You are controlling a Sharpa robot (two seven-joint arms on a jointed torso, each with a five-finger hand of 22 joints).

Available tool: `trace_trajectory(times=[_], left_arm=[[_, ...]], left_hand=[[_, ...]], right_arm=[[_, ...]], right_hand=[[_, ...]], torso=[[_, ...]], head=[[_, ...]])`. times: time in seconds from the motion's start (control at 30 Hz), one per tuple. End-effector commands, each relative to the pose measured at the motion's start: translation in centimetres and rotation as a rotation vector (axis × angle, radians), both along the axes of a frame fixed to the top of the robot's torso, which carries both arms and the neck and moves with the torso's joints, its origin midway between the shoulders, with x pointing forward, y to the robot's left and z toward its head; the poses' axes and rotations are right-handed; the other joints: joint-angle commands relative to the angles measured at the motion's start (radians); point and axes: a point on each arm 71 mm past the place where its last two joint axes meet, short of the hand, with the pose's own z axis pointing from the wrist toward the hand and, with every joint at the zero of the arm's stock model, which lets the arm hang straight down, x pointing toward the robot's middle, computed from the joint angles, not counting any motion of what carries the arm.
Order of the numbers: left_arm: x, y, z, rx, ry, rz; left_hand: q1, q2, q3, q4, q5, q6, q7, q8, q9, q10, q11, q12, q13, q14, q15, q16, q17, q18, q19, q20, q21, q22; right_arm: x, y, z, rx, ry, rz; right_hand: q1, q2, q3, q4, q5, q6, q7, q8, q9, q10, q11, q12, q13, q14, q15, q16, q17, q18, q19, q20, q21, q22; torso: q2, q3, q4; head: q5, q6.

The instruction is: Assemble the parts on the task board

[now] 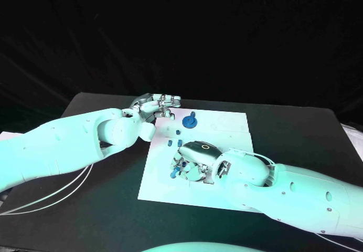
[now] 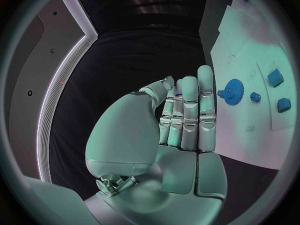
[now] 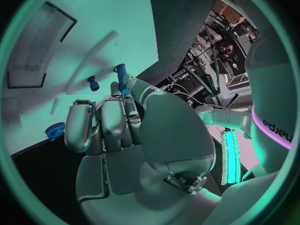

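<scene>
- Black table (image 1: 302,131) under dark surroundings carries the white task board (image 1: 219,157) in its middle.
- Right hand (image 1: 198,157) hangs low over the near-left part of the board, palm down, fingers curled toward the plate.
- From the right wrist view, its fingertips (image 3: 125,87) touch a small blue cylindrical part (image 3: 120,75); whether that part is truly pinched or only touched I cannot tell.
- Just under and beside that hand in the head view sit small blue parts (image 1: 175,172), partly hidden by the fingers.
- A blue peg (image 3: 93,83) stands on the board a little beyond the fingertips, apart from them.
- Two more small blue pieces (image 1: 174,142) lie on the board between the two hands.
- Left hand (image 1: 159,105) sits at the far-left corner of the board, off its edge; the left wrist view shows its fingers (image 2: 187,110) straight and close together, thumb folded alongside, with nothing in them.
- A blue gear (image 1: 190,122) rests on the board near the left hand, not touching it.
</scene>
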Motion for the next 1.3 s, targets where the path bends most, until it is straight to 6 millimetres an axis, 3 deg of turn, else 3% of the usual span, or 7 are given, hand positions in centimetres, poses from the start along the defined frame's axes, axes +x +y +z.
trace_trajectory(times=[0.03,0.6,0.73,0.9,1.03,1.3], left_arm=[[0.0,-0.2,0.1,-0.007,-0.005,-0.021],[-0.1,-0.2,0.1,-0.008,-0.003,-0.024],[-0.1,-0.2,0.1,-0.007,-0.002,-0.023],[-0.1,-0.2,0.1,-0.007,-0.001,-0.023],[-0.1,-0.1,0.1,-0.006,0.001,-0.023],[-0.1,-0.1,0.1,-0.006,0.003,-0.026]], left_hand=[[0.003,0.003,-0.004,-0.003,0.0,-0.005,0.004,0.003,-0.001,-0.009,0.0,0.003,0.001,-0.007,0.004,-0.006,-0.001,0.019,-0.004,-0.004,-0.003,-0.001],[0.002,0.003,-0.005,-0.002,0.0,-0.007,0.005,0.002,-0.002,-0.011,0.001,0.004,0.001,-0.007,0.004,-0.006,-0.002,0.019,-0.004,-0.004,-0.004,-0.002],[0.002,0.003,-0.005,-0.002,0.0,-0.007,0.005,0.002,-0.002,-0.011,0.001,0.004,0.001,-0.007,0.004,-0.006,-0.002,0.019,-0.004,-0.004,-0.004,-0.002],[0.002,0.003,-0.005,-0.002,0.0,-0.007,0.005,0.002,-0.002,-0.011,0.001,0.004,0.001,-0.007,0.004,-0.006,-0.002,0.019,-0.004,-0.004,-0.004,-0.002],[0.002,0.003,-0.005,-0.002,0.0,-0.007,0.005,0.002,-0.002,-0.011,0.001,0.004,0.001,-0.007,0.004,-0.006,-0.002,0.019,-0.004,-0.004,-0.004,-0.002],[0.0,0.002,-0.007,-0.002,0.0,-0.007,0.005,0.002,-0.002,-0.012,0.001,0.004,0.001,-0.008,0.004,-0.006,-0.002,0.019,-0.004,-0.003,-0.004,-0.002]], right_arm=[[-0.1,0.1,-0.4,-0.032,-0.015,-0.01],[-0.6,0.7,-0.9,-0.112,-0.013,0.028],[-0.7,0.9,-0.9,-0.103,-0.011,0.038],[-0.7,0.9,-0.6,-0.068,-0.022,0.031],[-0.6,0.7,-0.1,0.002,-0.048,0.01],[-0.7,-0.5,0.9,0.135,-0.079,-0.03]], right_hand=[[-0.004,0.004,0.0,0.005,0.006,-0.002,0.003,0.0,0.001,0.03,-0.03,0.001,-0.001,0.022,0.004,0.001,0.0,-0.012,0.0,0.006,0.005,0.001],[-0.026,-0.008,-0.009,0.011,0.008,-0.006,0.001,-0.003,0.001,0.026,-0.029,-0.006,-0.001,0.02,0.005,-0.003,-0.006,-0.01,-0.007,0.008,0.0,-0.007],[-0.075,-0.047,-0.037,0.03,0.028,-0.055,0.016,-0.033,-0.011,-0.026,-0.012,-0.039,-0.013,0.013,0.019,-0.023,-0.029,-0.004,-0.029,0.017,-0.021,-0.037],[-0.116,-0.093,-0.125,0.051,0.033,-0.21,0.033,-0.04,-0.029,-0.156,0.012,-0.079,-0.015,-0.017,0.038,-0.097,-0.115,0.023,-0.11,0.037,-0.111,-0.16],[-0.095,-0.08,-0.213,0.063,0.033,-0.257,0.033,-0.04,-0.024,-0.22,0.021,-0.057,-0.01,-0.037,0.047,-0.153,-0.182,0.037,-0.145,0.046,-0.168,-0.229],[-0.057,-0.043,-0.248,0.062,0.062,-0.217,0.037,-0.029,-0.018,-0.197,0.014,-0.002,-0.007,-0.022,0.038,-0.164,-0.198,0.033,-0.12,0.04,-0.163,-0.219]], torso=[[0.0,-0.0007,-0.0009],[0.0,-0.0006,-0.0011],[0.0,-0.0011,-0.001],[0.0,-0.001,-0.0012],[0.0,-0.0005,-0.002],[-0.001,0.0003,-0.0016]], head=[[-0.001,0.0],[-0.002,0.0],[-0.002,0.001],[-0.002,0.0],[-0.002,0.002],[-0.007,0.004]])
